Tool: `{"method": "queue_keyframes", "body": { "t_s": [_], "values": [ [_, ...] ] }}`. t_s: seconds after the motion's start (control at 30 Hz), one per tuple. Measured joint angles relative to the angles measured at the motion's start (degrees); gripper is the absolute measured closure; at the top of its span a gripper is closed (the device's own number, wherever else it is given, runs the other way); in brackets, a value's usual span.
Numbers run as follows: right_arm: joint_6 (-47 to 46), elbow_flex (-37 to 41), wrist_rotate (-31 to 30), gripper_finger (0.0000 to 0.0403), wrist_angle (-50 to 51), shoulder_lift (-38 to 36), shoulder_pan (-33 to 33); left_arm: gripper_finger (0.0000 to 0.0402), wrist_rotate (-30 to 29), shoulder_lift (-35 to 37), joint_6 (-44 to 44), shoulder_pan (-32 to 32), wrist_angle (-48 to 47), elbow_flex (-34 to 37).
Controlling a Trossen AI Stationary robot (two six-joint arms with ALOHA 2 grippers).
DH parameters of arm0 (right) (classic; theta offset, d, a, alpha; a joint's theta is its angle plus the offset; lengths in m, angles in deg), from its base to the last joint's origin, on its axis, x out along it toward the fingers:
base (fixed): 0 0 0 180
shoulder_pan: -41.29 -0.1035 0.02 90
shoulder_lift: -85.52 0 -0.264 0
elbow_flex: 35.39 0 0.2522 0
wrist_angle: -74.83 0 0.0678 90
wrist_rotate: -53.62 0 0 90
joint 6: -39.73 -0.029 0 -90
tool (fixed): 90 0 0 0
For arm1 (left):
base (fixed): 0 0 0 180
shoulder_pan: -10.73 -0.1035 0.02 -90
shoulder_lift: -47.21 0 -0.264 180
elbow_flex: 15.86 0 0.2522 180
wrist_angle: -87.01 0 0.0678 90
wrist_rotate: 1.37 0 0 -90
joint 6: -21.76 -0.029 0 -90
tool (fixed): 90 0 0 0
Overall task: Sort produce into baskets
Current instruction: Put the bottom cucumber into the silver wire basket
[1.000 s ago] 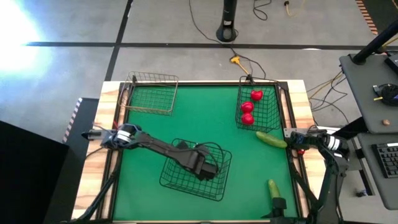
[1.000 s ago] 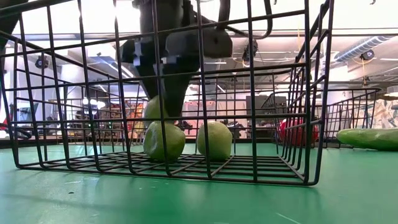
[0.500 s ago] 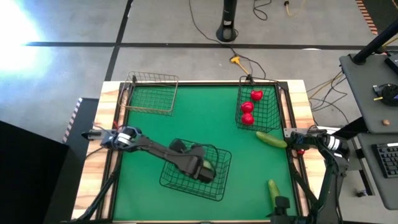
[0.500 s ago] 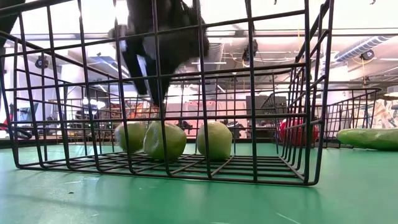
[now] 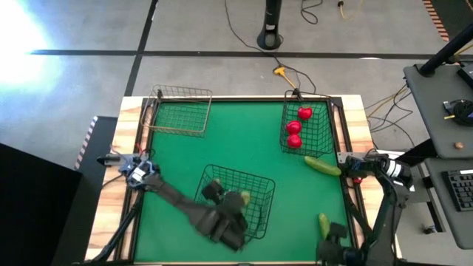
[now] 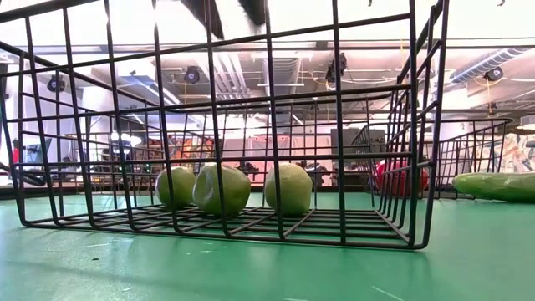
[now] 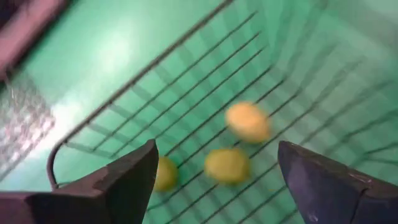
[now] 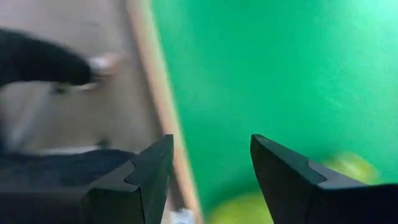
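Three limes (image 6: 221,190) lie on the floor of the large basket (image 5: 260,203) near the front of the green surface (image 5: 236,144). Three tomatoes (image 5: 295,128) sit in a smaller basket (image 5: 324,124); one cucumber (image 5: 322,165) lies beside it, another (image 5: 324,224) farther forward. The left tool (image 7: 214,177) hangs open, empty, above the limes. The right tool (image 8: 211,163) is open and empty near that cucumber.

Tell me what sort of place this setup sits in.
Probably a robotics lab or workshop: a green-topped table on bare concrete floor, loose cables trailing behind it, and a keyboard desk beside the rig.
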Motion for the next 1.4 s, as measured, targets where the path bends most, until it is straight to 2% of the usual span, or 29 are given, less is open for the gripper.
{"method": "queue_keyframes", "body": {
  "t_s": [0.1,0.17,0.3,0.43,0.6,0.77,1.03,1.27,1.4],
  "values": [
    [-9.6,0.9,5.6,0.0197,9.2,0.0,1.4,0.0091,-9.6,0.0,-0.9,4.2,2.7,-2.1],
    [-11.7,2.2,8.7,0.0197,11.8,0.1,2.0,0.0091,-17.1,0.0,-2.6,6.9,5.7,-2.5],
    [-14.1,6.7,13.5,0.0197,11.0,0.1,2.9,0.0097,-30.1,0.1,-7.6,11.9,14.2,-1.1],
    [-18.9,13.0,19.1,0.0197,5.6,0.1,4.5,0.0107,-38.2,0.1,-14.2,15.5,22.8,1.9],
    [-18.1,16.7,25.1,0.0197,-3.2,0.0,6.9,0.0117,-40.6,0.1,-15.5,17.3,27.5,6.0],
    [-17.8,19.4,29.7,0.0197,-4.1,0.0,9.1,0.0122,-41.0,0.2,-12.6,17.5,36.1,13.1],
    [-13.1,21.4,30.5,0.0206,-7.2,-0.1,11.0,0.0123,-41.9,0.1,-12.2,18.2,48.2,22.4],
    [-9.8,21.6,29.6,0.0227,-8.7,-0.1,12.3,0.0123,-43.0,0.0,-14.5,19.2,49.4,22.9],
    [-10.2,21.7,29.5,0.0211,-8.8,0.0,12.3,0.0123,-43.5,0.0,-15.2,19.4,49.6,22.0]
  ]
}}
